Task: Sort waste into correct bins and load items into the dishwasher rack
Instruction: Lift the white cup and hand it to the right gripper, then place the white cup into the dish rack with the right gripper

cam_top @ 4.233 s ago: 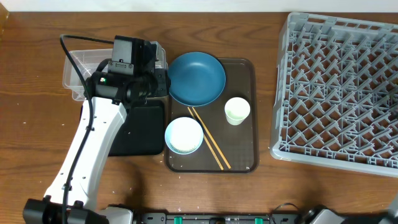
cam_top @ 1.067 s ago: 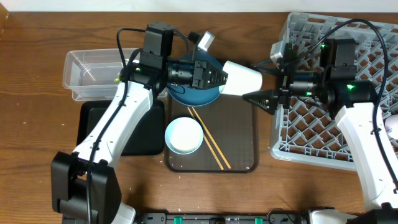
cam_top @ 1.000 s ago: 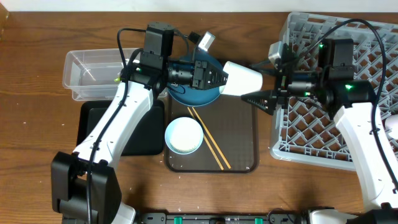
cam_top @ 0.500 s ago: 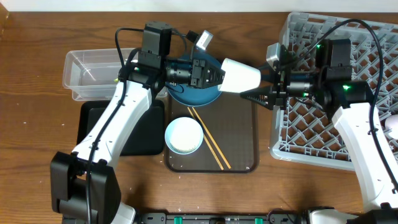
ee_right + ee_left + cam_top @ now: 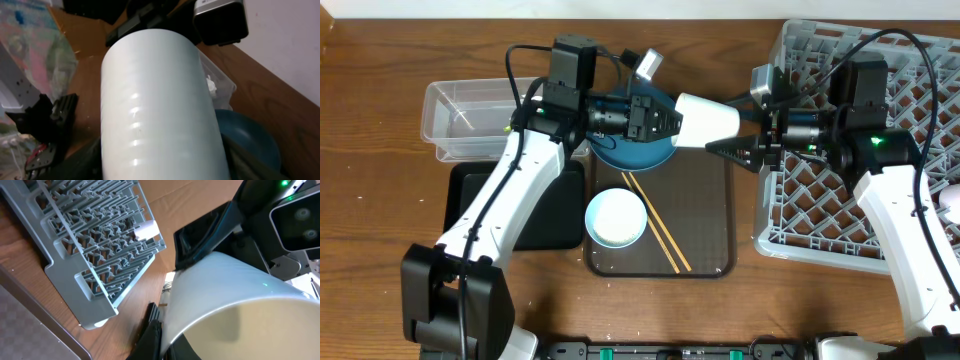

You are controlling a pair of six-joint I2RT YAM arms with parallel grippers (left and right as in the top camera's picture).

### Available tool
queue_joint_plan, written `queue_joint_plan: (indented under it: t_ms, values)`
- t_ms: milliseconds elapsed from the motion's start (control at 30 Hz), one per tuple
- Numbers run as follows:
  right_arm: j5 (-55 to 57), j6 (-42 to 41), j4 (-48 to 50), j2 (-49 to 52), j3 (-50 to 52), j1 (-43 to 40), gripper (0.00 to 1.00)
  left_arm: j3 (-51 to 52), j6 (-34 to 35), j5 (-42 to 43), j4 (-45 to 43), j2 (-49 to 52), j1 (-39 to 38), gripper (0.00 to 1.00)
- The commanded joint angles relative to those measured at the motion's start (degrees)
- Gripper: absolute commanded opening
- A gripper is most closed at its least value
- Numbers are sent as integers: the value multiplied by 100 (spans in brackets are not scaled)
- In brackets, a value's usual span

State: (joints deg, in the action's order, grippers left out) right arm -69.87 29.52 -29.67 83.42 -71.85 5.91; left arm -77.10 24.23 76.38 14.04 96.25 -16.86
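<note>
Cup (image 5: 708,120): held on its side above the brown tray (image 5: 705,225), between plate and rack. Its mouth is turned to the left tool, and a pale greenish inside is seen from the left wrist.
Left tool (image 5: 665,118): closed on the cup at its rim.
Right tool (image 5: 730,148): its fingers are set on either side of the cup's base end. Whether they press on it cannot be told.
Plate (image 5: 630,158): at the brown tray's upper left, partly covered by the left arm (image 5: 510,190).
Bowl (image 5: 616,218): upright on the brown tray's lower left.
Chopsticks (image 5: 657,225): laid aslant on the brown tray, just right of the bowl.
Tub (image 5: 460,110): on the tabletop (image 5: 380,200), left of the plate.
Black tray (image 5: 545,215): below the tub, beside the brown tray.
Rack (image 5: 920,60): at the right, crossed by the right arm (image 5: 900,220).
</note>
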Motion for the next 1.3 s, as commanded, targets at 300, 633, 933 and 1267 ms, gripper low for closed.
queue_joint_plan:
  t_ms: [300,633,933,1267]
  values:
    - [861,-422,-181,15,-7,4,40,-35,-409,-966,289,20,-61,39]
    - [5672,-2404,-1158,-109,-170,-385,7,-37,-809,-5733,2693,-85,42,50]
    - [6957,-3416,-2052,-133,-870,-2015,1,-37,-918,-6677,3204,-667,282,50]
    - [7313,-3547,-3018,319,-868,-3331,1,-37,-916,-6767,3294,-828,367,49]
